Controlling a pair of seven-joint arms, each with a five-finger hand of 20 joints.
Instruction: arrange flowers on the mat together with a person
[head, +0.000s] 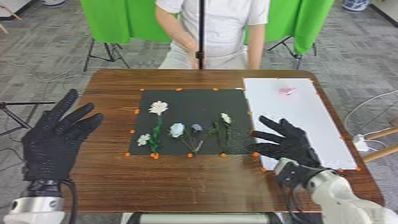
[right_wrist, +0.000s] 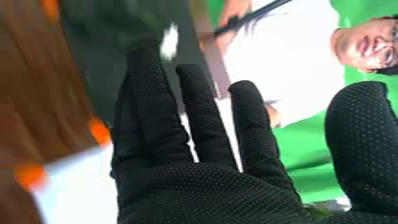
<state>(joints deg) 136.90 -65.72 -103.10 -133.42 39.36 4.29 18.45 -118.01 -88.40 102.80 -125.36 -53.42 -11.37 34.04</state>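
Flowers on the dark mat (head: 191, 97): tall white bloom (head: 158, 107), small white sprig (head: 144, 139) beside its stem, pale blue bloom (head: 177, 130) near the middle, white bud (head: 226, 118) toward the right edge. Pink flower (head: 287, 91) apart from them, on the far part of the white sheet (head: 320, 125). Right hand (head: 289, 149) over the near part of that sheet, fingers spread wide, holding nothing. Left hand (head: 49, 150) left of the mat, above the worktop (head: 204, 185), fingers only slightly spread, nothing in them. My guess: pink flower goes next. Risk: it looks small and light, so a hasty or off-centre close could nudge it along the sheet or crush petals. Coming in low over the mat, the fingers could sweep the white bud askew.
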